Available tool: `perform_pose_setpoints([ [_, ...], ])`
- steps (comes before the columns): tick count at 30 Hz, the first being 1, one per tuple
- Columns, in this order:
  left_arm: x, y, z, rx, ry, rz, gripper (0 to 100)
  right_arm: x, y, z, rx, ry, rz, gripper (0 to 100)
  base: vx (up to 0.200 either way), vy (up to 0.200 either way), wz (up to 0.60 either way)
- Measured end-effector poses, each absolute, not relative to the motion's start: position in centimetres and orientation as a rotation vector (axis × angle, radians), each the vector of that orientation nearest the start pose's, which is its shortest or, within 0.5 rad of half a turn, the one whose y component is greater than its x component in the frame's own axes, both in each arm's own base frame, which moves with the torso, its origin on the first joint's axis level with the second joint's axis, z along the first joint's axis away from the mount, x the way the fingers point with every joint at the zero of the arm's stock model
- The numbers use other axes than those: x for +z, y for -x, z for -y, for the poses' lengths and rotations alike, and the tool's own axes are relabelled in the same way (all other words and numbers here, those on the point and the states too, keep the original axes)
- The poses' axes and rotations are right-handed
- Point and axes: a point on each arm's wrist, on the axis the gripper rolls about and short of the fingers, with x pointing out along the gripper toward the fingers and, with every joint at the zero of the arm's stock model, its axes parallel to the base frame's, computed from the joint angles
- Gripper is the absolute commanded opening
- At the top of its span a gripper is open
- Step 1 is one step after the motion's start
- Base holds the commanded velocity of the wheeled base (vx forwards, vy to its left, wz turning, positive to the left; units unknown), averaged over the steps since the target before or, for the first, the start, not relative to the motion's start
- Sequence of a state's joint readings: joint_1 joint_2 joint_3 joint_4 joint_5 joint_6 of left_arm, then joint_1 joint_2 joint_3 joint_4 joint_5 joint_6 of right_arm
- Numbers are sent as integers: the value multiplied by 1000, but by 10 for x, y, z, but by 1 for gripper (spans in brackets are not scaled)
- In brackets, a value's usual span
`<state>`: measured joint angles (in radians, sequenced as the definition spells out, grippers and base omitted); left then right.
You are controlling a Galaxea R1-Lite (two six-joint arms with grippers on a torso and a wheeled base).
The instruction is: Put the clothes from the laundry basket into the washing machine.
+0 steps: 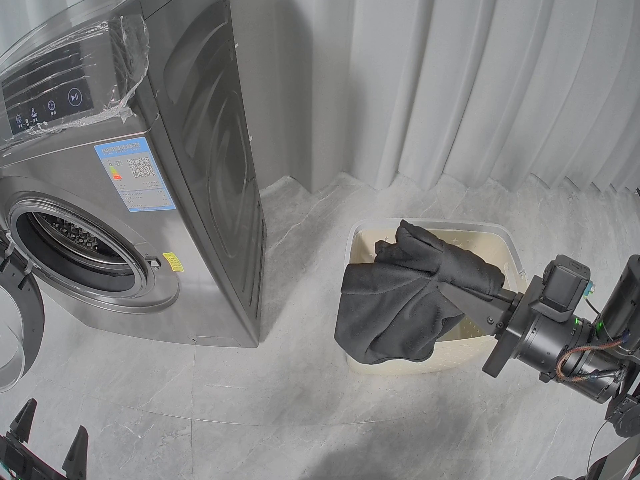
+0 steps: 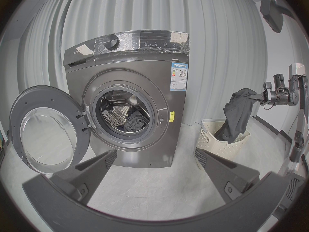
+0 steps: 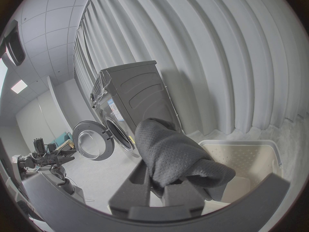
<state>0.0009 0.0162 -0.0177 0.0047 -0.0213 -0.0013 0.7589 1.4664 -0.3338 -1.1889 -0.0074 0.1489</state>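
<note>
Head view: washing machine [image 1: 200, 168], grey front-loader, upper left of the frame, its door [image 1: 20, 328] swung open at the left edge and the drum [image 1: 80, 251] mouth exposed. Laundry basket [image 1: 508, 240], cream perforated plastic, stands on the floor [image 1: 300, 381] right of centre, well apart from the machine. Dark garment [image 1: 400, 295], charcoal knit or fleece, is lifted over the basket's near-left corner, and its bulk drapes outside the rim. Right claw [image 1: 461, 300] comes in from the right edge with its fingers clamped on a bunched fold of the garment. Left claw [image 1: 50, 435] sits in the lower left corner, fingers apart and holding nothing. Left wrist view: the left claw faces the open drum, where another dark piece [image 2: 135, 123] lies inside. At the right of the frame the held garment hangs long from the right claw, and its lower end is inside the basket. Right wrist view: the cloth mounds thickly over the pinched fingers, with the basket's pale interior behind it. Handling, as judged: soft, limp, light and not fragile. It has no stiffness, so it sags and swings below any grip point. The textured surface should hold well under a pinch. A thick gathered fold near the middle is the best hold, since the trailing end could catch on the basket rim or the drum's edge.
</note>
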Motion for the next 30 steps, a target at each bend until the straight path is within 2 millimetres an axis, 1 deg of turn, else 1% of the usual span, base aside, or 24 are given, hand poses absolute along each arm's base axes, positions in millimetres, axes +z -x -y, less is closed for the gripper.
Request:
perform_pose_setpoints([
  [3,80,23,1,-21,2,-3,100,180,-154,-146,754,-158,8,0,0,0,0],
  [7,80,23,1,-23,2,-3,100,182,-154,-145,755,-157,23,0,-200,0,0],
  [15,80,23,0,-20,16,-4,100,173,-150,-142,759,-142,-11,0,-200,0,0],
  [21,80,23,0,-20,9,-4,100,173,-150,-142,759,-141,-12,0,0,0,0],
  [30,80,23,0,-20,15,-3,100,181,-153,-146,763,-156,26,0,0,200,0],
])
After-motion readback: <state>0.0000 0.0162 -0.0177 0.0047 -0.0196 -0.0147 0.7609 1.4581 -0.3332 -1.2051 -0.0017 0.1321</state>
